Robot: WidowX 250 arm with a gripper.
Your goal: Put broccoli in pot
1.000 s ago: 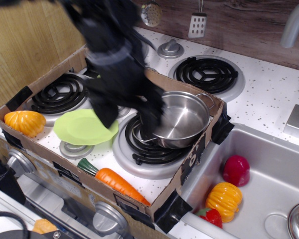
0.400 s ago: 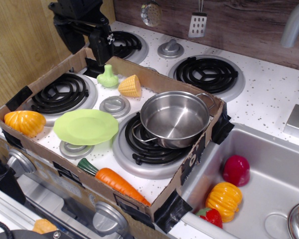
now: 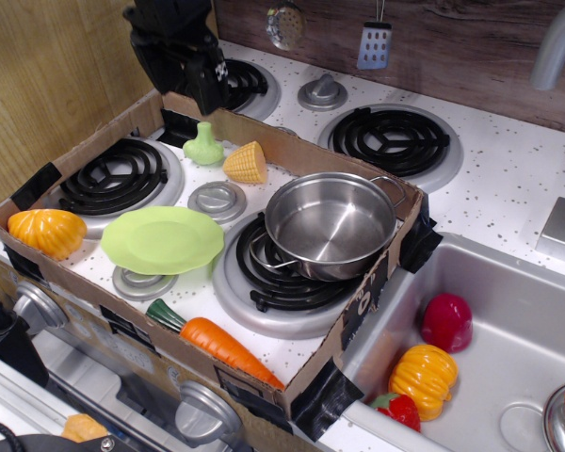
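Steel pot [image 3: 331, 224] sits on the front right burner [image 3: 282, 273] inside the cardboard tray [image 3: 353, 325], upright, its bowl bare and shiny from where I watch. One loop handle shows at its far right rim, another at the near left.

Broccoli [image 3: 203, 145] stands at the back of the tray, near the rear cardboard wall, light green, lumpy end down as far as I can make out. Just beside it on the right lies a yellow corn piece [image 3: 246, 162]; the two look close but I cannot tell if they touch. Broccoli and pot are well apart, with a small round silver burner cap [image 3: 217, 199] between them.

Gripper [image 3: 196, 80] is the black mass at top left, hanging over the tray's back left corner. It holds nothing that I can see. The claw stands open, though I cannot tell how wide.

Lime green plate [image 3: 162, 239] rests flat at the middle left of the tray, overlapping the edge of a front knob plate. Orange pumpkin [image 3: 47, 232] sits in the near left corner. Carrot [image 3: 217, 341] lies along the front wall, green top pointing left.

Sink [image 3: 508, 311] to the right holds a red vegetable [image 3: 446, 321], a yellow-orange squash [image 3: 424, 378] and a small red piece [image 3: 396, 407] at the near edge.
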